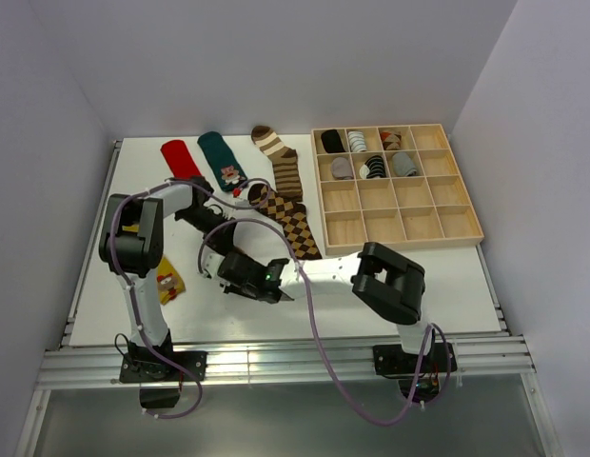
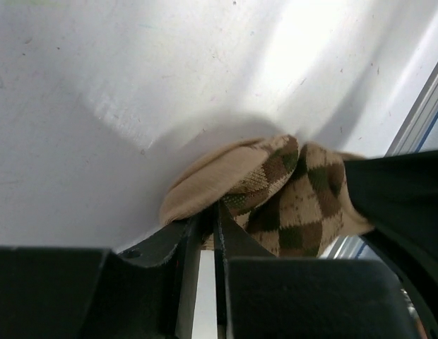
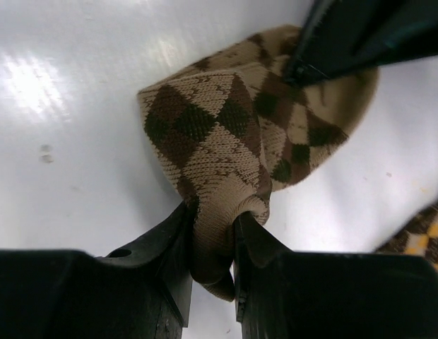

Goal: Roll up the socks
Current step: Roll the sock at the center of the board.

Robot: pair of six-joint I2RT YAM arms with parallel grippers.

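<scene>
Both grippers hold one brown argyle sock (image 3: 226,134), bunched into a partial roll just above the white table. My right gripper (image 3: 213,229) is shut on its folded lower end. My left gripper (image 2: 215,215) is shut on the sock's (image 2: 289,198) tan edge. In the top view the two grippers meet left of centre, left (image 1: 222,259) and right (image 1: 243,274), and hide this sock. A second argyle sock (image 1: 293,224) lies flat behind them. Red (image 1: 180,158), dark teal (image 1: 222,162) and striped (image 1: 281,162) socks lie at the back. A mustard sock (image 1: 167,282) lies under the left arm.
A wooden compartment tray (image 1: 438,224) stands at the back right with several rolled socks in its far cells. The right gripper's black body (image 2: 395,191) fills the right of the left wrist view. The left gripper's fingers (image 3: 346,35) cross the top of the right wrist view.
</scene>
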